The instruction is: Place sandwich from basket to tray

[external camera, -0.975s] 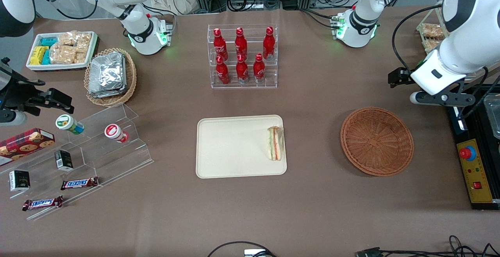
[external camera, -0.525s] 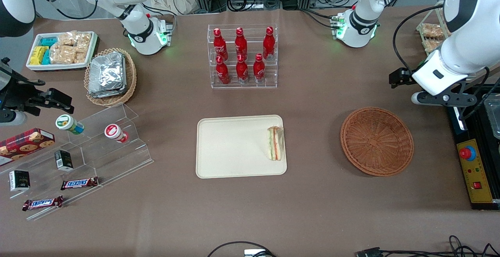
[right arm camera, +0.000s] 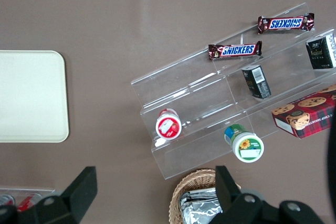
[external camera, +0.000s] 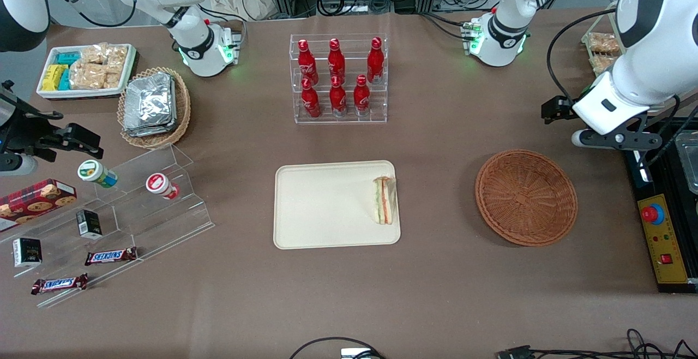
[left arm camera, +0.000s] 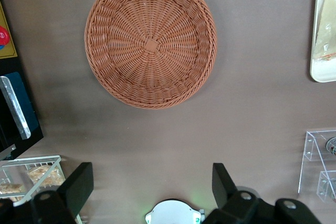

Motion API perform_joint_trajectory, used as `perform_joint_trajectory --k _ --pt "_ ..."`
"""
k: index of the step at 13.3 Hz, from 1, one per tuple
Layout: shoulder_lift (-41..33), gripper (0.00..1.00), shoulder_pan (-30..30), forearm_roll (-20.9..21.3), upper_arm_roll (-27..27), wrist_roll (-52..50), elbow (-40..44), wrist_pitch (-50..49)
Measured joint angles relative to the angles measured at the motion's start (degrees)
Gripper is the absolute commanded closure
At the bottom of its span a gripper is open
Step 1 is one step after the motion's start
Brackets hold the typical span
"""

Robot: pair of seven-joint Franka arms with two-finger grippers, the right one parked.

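Note:
The sandwich (external camera: 384, 200), a white wedge with orange and green layers, lies on the cream tray (external camera: 322, 206) near the tray's edge toward the working arm's end; it also shows in the left wrist view (left arm camera: 325, 30). The reddish-brown wicker basket (external camera: 526, 196) is empty and fills much of the left wrist view (left arm camera: 150, 39). My left gripper (external camera: 559, 109) hangs high over the table, farther from the front camera than the basket, open and empty, its black fingers (left arm camera: 79, 184) spread wide.
A clear rack of red bottles (external camera: 338, 78) stands farther from the front camera than the tray. A stepped acrylic stand with snacks (external camera: 109, 222), a foil-packet basket (external camera: 154, 106) and a white snack bin (external camera: 87, 70) lie toward the parked arm's end. A control box (external camera: 662, 239) sits beside the basket.
My left gripper shifted only slightly, drifting a little and back. The sandwich, tray and basket have not moved.

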Motion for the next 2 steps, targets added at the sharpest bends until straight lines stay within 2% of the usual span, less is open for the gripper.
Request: perform_joint_trajectory --k 2 --pt "0.0 0.0 0.0 0.0 0.18 0.0 0.0 0.08"
